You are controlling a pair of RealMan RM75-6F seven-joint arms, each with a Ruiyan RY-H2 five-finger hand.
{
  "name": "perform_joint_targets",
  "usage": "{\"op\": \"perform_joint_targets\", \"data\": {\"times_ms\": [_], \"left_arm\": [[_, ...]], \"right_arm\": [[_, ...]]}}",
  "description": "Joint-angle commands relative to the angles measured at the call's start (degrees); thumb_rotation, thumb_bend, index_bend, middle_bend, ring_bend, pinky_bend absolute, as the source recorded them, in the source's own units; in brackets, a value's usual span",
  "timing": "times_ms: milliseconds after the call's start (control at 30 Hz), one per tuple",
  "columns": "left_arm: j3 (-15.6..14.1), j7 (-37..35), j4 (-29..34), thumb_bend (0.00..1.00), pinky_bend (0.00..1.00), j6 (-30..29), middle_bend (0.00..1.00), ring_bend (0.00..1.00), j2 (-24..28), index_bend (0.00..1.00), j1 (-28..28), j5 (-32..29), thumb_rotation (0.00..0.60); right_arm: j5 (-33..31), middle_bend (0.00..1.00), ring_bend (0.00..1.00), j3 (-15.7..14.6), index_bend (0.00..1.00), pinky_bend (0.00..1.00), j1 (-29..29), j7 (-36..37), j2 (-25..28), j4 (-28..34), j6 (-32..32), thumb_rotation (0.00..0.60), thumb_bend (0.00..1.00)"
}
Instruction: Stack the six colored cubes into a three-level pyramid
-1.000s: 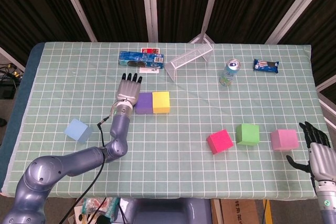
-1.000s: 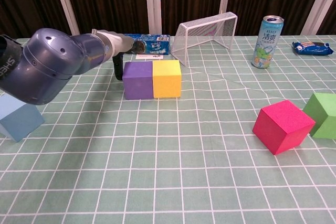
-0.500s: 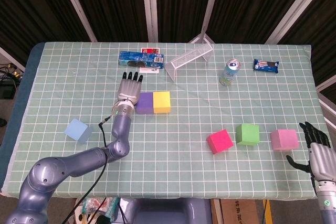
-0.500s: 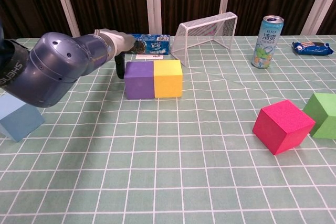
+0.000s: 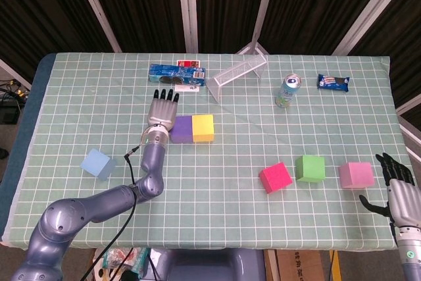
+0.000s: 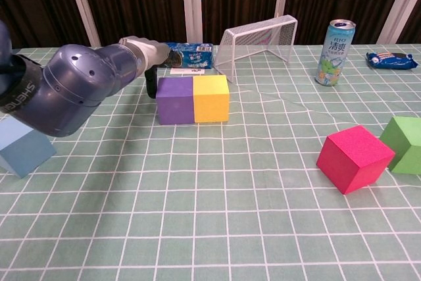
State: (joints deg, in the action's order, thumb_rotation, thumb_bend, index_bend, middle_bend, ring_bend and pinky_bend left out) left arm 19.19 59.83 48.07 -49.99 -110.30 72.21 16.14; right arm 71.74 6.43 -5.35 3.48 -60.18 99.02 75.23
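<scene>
Two cubes placed so far: purple cube (image 5: 181, 129) and yellow cube (image 5: 202, 128) touching side by side near mid-table, toward the back edge. No upper level yet. Left hand (image 5: 161, 113) flat against purple's outer side, fingers extended, holding nothing. Blue cube (image 5: 97, 163) near the left edge; red cube (image 5: 275, 177), green cube (image 5: 310, 168), pink cube (image 5: 356, 175) in a row toward the front right corner. Right hand (image 5: 395, 182) open, idle off that corner.

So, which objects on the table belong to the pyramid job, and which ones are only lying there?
For the job: purple cube, yellow cube, light blue cube, red cube, green cube, pink cube.

Lying about: drink can, wire rack, blue snack pack, small wrapped snack.
</scene>
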Motion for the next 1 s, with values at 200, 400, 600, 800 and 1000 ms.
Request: {"op": "perform_joint_targets", "data": {"times_ms": [200, 400, 600, 800, 1000], "left_arm": [[0.6, -0.1, -1.6, 0.36, 0.04, 0.6, 0.0, 0.0, -0.8, 0.0, 0.1, 0.8, 0.6], [1.0, -0.1, -2.9, 0.36, 0.04, 1.1, 0.0, 0.0, -1.5, 0.0, 0.2, 1.4, 0.6], [1.5, -0.4, -4.3, 0.36, 0.04, 1.5, 0.0, 0.0, -2.2, 0.0, 0.3, 2.2, 0.6], [2.0, -0.6, -5.4, 0.36, 0.04, 2.0, 0.0, 0.0, -2.7, 0.0, 0.4, 2.9, 0.6], [2.3, -0.5, -6.8, 0.36, 0.04, 2.8, 0.0, 0.0, -3.3, 0.0, 0.3, 3.3, 0.6]], "right_arm": [[-0.1, 0.0, 0.0, 0.0, 0.0, 0.0, 0.0, 0.0, 0.0, 0.0, 0.0, 0.6, 0.26], [-0.2, 0.0, 0.0, 0.0, 0.0, 0.0, 0.0, 0.0, 0.0, 0.0, 0.0, 0.6, 0.26], [-0.2, 0.0, 0.0, 0.0, 0.0, 0.0, 0.0, 0.0, 0.1, 0.0, -0.1, 0.6, 0.26], [-0.4, 0.0, 0.0, 0.1, 0.0, 0.0, 0.0, 0.0, 0.1, 0.0, -0.1, 0.6, 0.26], [-0.5, 0.0, 0.0, 0.1, 0.0, 0.0, 0.0, -0.1, 0.1, 0.0, -0.1, 0.6, 0.26]]}}
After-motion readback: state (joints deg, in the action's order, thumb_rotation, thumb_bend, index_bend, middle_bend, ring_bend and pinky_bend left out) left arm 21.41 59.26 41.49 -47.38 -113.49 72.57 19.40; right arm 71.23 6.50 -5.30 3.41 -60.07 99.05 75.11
